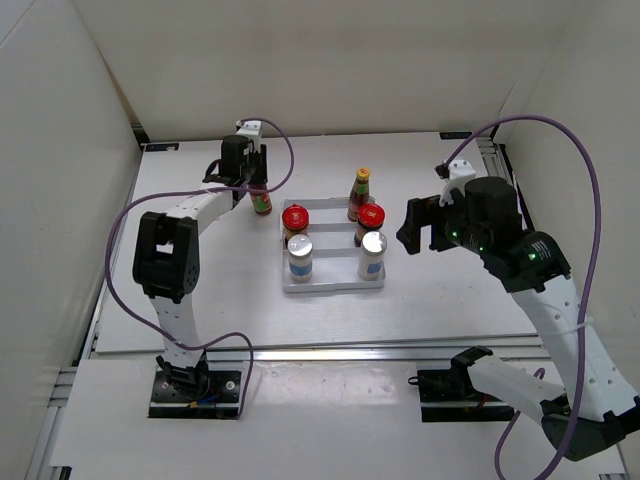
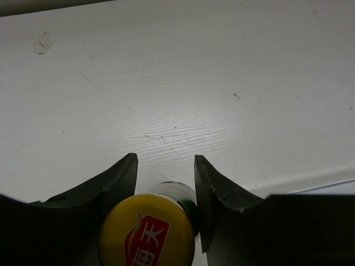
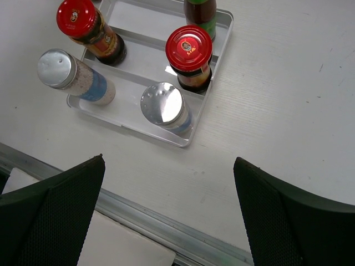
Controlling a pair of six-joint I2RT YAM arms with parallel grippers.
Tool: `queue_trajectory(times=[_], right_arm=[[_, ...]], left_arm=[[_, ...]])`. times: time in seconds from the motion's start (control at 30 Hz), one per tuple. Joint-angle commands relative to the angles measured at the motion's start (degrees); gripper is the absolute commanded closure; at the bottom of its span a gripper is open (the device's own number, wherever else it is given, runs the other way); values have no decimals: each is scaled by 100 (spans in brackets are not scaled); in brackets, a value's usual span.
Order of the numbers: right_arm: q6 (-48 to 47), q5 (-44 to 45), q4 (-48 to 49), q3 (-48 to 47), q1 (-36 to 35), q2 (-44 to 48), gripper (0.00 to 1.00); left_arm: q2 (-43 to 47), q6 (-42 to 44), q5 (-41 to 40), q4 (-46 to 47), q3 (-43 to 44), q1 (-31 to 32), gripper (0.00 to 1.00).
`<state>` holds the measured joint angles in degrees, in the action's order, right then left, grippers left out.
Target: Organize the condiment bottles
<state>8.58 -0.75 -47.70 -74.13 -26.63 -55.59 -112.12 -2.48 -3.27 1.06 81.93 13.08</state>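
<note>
— What is biggest?
— A flat white table (image 1: 200,300), with a white ridged plastic tray (image 1: 330,288) on it.
— The grippers?
— The right gripper (image 1: 410,228) hangs wide open, right of the tray. The left gripper (image 2: 165,160) has a finger each side of a slim dark-red sauce bottle with a yellow cap (image 2: 147,235), left of the tray; I cannot tell if it squeezes.
— In the tray?
— One more slim sauce bottle (image 1: 360,190) far right, two squat dark jars with red lids (image 1: 295,217) (image 1: 371,217), and two white shakers with silver caps (image 1: 300,248) (image 1: 372,243) nearest.

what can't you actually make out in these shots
Left wrist: outer sauce bottle cut off by the bottom edge, its cap hiding the body; unclear whether the jaws of the left gripper touch it.
Right wrist: tray sauce bottle cap cut off by the top edge.
Top external: label print too small.
</note>
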Motion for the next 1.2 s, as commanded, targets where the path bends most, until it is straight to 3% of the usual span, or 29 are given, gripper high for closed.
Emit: queue_trajectory(times=[0.0,0.2,0.33,0.63,1.17], right_arm=[[-58,-21,15,21,18,31,0],[-5,-74,-37,-31,18,31,0],[-5,-74,-37,108,18,172,0],[100,-188,15,285,18,277,0],[153,-241,-90,478,18,435,0]], left_arm=[[453,116,-33,-106,86,1,89],[681,169,-428,-159,86,54,89],[787,-67,-596,-492,725,54,89],[947,-147,898,-493,1351,615,89],[727,274,520,25,587,1249,89]])
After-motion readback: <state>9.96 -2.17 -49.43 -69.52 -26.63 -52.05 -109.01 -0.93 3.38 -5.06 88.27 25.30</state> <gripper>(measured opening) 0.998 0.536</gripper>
